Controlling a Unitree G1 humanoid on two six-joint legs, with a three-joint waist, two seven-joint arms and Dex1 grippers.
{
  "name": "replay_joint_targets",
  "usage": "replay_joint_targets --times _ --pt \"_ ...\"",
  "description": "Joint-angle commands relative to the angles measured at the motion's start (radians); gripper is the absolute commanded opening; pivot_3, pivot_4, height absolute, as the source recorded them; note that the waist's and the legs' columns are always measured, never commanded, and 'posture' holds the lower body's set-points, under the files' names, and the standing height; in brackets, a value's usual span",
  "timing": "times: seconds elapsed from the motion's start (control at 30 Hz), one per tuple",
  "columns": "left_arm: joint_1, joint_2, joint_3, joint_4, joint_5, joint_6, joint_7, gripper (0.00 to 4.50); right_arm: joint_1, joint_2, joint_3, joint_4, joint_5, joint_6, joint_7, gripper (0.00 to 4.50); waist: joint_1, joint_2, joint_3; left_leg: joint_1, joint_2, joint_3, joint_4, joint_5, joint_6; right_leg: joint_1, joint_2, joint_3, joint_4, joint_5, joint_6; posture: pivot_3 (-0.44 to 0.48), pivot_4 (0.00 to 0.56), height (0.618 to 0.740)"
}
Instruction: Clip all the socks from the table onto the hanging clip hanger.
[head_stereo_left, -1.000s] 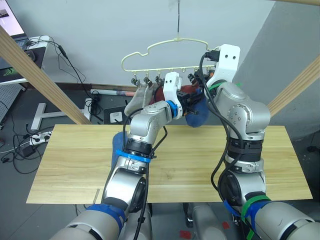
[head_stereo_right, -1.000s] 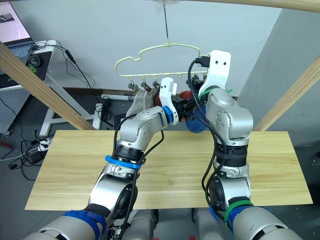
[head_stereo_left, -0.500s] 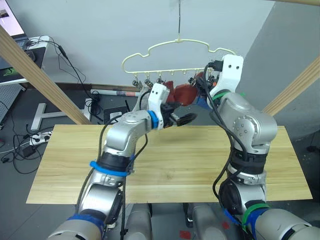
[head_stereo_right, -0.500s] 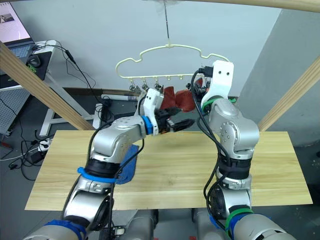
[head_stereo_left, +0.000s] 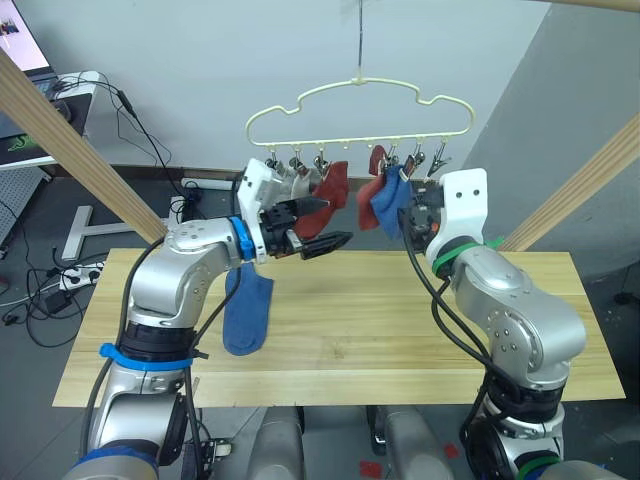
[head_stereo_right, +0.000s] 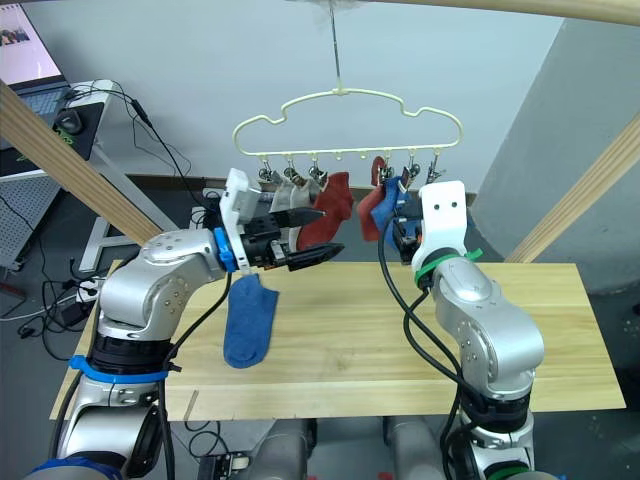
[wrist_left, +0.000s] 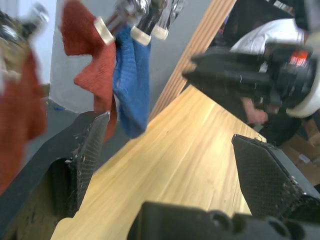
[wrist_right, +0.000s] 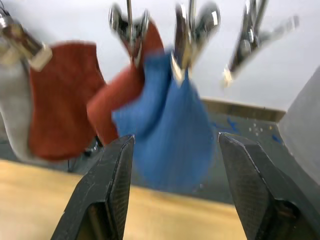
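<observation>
Both my jaws are empty: the left gripper (head_stereo_left: 322, 226) wide open just below the clip hanger (head_stereo_left: 358, 110), the right gripper (wrist_right: 172, 195) half open, facing the clipped blue sock (wrist_right: 170, 135). One last blue sock (head_stereo_left: 246, 310) lies limp near the counter's (head_stereo_left: 400, 340) left end; soft and light, I'd pinch its cuff.

The clip hanger (head_stereo_left: 360, 112) hangs over the far edge of the worktop (head_stereo_left: 400, 330), its row crowded with two grey socks (head_stereo_left: 288, 186), two rust-red socks (head_stereo_left: 333, 186) and a blue sock (head_stereo_left: 385, 203); the last clip (head_stereo_left: 438, 157) at the right end is bare. One blue sock (head_stereo_left: 247, 309) lies left of centre; the rest of the worktop is open. Slanted beams (head_stereo_left: 70, 150) flank both sides
</observation>
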Motion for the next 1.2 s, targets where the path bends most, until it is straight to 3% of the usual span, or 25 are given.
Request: replay_joint_targets --times 0.03,0.5,0.6,0.93,1.2 --pt "-0.040 0.036 0.044 -0.017 -0.058 -0.032 -0.072 4.48 0.024 0.008 0.005 -0.075 -0.036 -0.056 -0.026 2.76 0.000 0.000 0.000 0.000 0.000 0.000 0.000 0.000 0.000 0.000 0.000 0.000 0.000 0.000 0.000 0.035 0.278 0.740" --pt "-0.240 0.089 0.084 0.142 -0.122 -0.052 -0.189 4.48 0.008 0.078 -0.017 -0.014 -0.138 -0.142 -0.095 2.76 0.000 0.000 0.000 0.000 0.000 0.000 0.000 0.000 0.000 0.000 0.000 0.000 0.000 0.000 0.000 0.039 0.266 0.740" --pt "-0.247 0.097 0.079 0.146 -0.123 -0.057 -0.196 4.50 -0.009 0.089 -0.026 -0.005 -0.139 -0.137 -0.097 1.88 0.000 0.000 0.000 0.000 0.000 0.000 0.000 0.000 0.000 0.000 0.000 -0.001 0.000 0.000 0.000 0.041 0.266 0.740" --pt "-0.232 0.102 0.076 0.125 -0.111 -0.058 -0.181 4.50 -0.077 0.132 -0.068 0.071 -0.135 -0.154 -0.078 1.88 0.000 0.000 0.000 0.000 0.000 0.000 0.001 0.000 0.000 0.000 0.000 -0.001 0.001 0.000 0.000 0.056 0.267 0.740" --pt "-0.228 0.108 0.075 0.123 -0.104 -0.057 -0.163 4.50 -0.136 0.102 -0.117 0.211 -0.128 -0.224 -0.043 1.88 0.001 0.000 0.000 0.000 0.000 0.000 0.001 0.000 0.000 0.000 0.000 0.000 0.002 0.000 0.000 0.069 0.275 0.740"
